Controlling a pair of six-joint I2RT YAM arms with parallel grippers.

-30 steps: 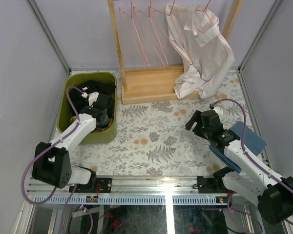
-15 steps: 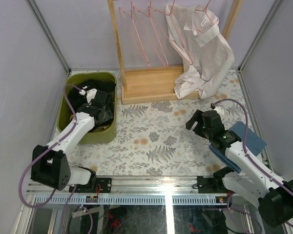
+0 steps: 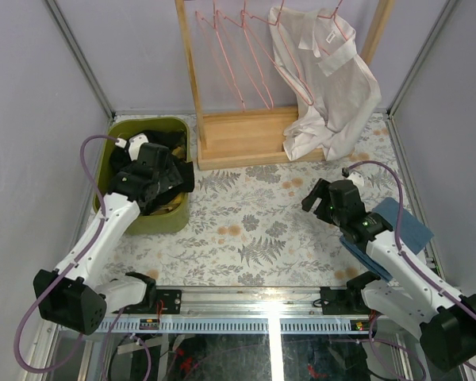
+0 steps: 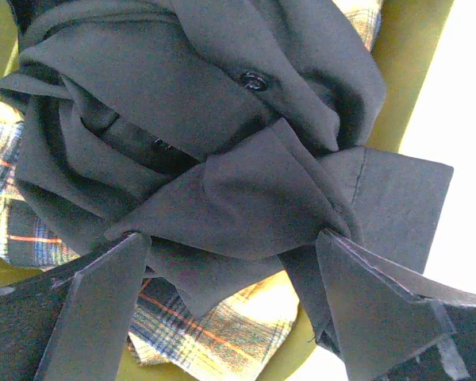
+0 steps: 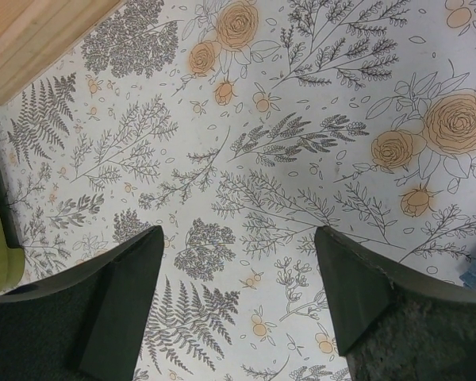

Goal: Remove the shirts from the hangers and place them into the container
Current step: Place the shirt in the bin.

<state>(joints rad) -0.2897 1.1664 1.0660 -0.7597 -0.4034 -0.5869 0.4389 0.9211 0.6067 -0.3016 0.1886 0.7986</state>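
We see the left fingers spread wide just above the olive-green tub, gripping nothing. A crumpled black shirt lies in the tub beneath them, on top of the yellow plaid flannel, one black cuff reaching over the tub's right rim. The right fingers are also apart and empty, above the floral surface well right of the tub. Beyond the tub, the white shirt hangs on a pink hanger on the wooden rack, beside bare pink hangers.

Arms white, purple cables; L gripper, R gripper blk.
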